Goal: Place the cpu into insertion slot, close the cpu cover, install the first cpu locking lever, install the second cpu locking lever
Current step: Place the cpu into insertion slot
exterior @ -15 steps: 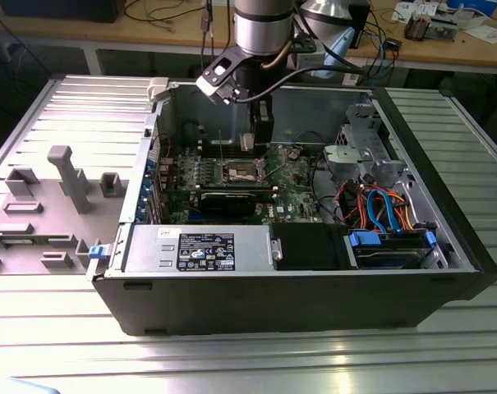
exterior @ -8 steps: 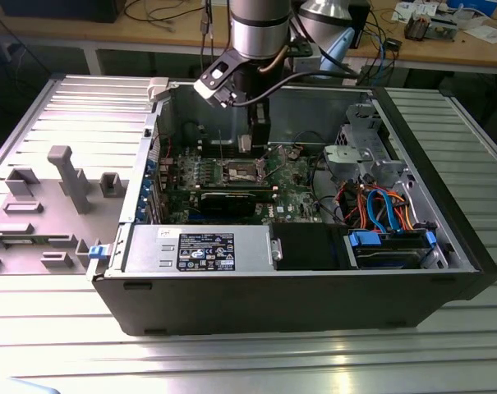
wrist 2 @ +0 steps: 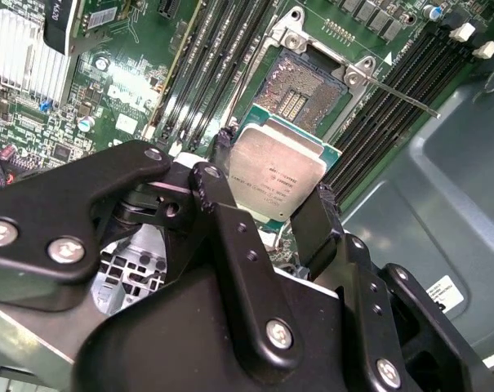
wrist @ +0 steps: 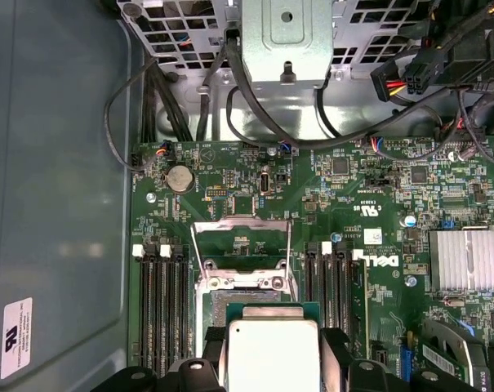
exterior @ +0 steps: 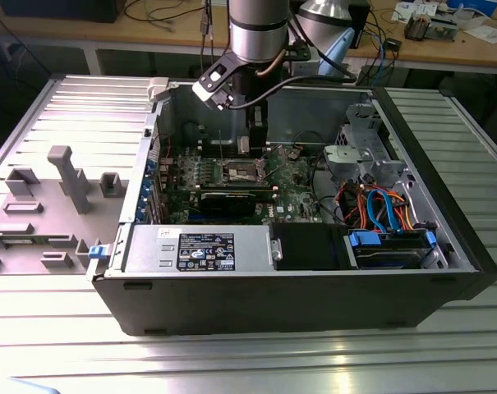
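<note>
While the arm reaches down from above into the open computer case (exterior: 273,302), its gripper (exterior: 254,141) hangs over the green circuit board (exterior: 293,185) towards the far side of the case in the exterior view. The case lies on a ribbed metal table (exterior: 232,361), with a grey power box (exterior: 199,250) along its near wall.

In both wrist views the gripper (wrist 2: 273,175) (wrist: 273,347) is clamped on the cpu (wrist 2: 281,162) (wrist: 273,363): one black finger (wrist 2: 222,159) presses against one edge of the chip and the other finger (wrist 2: 318,219) against the opposite edge. The cpu is held flat, silver-grey top facing the cameras, its green rim showing around the metal.

The cpu is above the board and not yet seated. The insertion slot (wrist 2: 300,91) (wrist: 247,299) lies just beyond it, its dark centre bare and uncovered. In the first wrist view the chip overlaps the near edge of the slot. In the exterior view the slot (exterior: 246,171) sits below the gripper.

The cpu cover (wrist: 241,222) stands swung up off the slot, its square window open to the board behind it. A thin metal lever (wrist 2: 406,98) sticks out from a corner of the slot across the long black memory slots (wrist 2: 393,77) beside it.
</note>
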Robot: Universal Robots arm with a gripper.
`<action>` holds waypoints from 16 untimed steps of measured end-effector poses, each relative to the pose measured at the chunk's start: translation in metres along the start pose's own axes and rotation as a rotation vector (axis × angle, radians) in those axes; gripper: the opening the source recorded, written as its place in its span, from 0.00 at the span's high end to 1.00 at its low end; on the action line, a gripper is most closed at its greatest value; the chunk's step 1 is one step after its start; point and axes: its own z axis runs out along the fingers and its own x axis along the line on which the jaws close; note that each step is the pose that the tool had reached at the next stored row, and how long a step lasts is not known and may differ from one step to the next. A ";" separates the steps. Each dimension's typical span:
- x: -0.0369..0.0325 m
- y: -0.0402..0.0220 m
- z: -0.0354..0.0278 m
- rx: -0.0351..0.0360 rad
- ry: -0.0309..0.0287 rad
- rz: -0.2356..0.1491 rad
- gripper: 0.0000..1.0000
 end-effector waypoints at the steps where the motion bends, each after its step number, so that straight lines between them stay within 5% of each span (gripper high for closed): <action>1: 0.0000 0.0000 0.0000 0.0000 0.0000 0.000 0.46; 16: -0.0003 -0.0005 0.0074 0.0002 -0.0003 0.000 0.46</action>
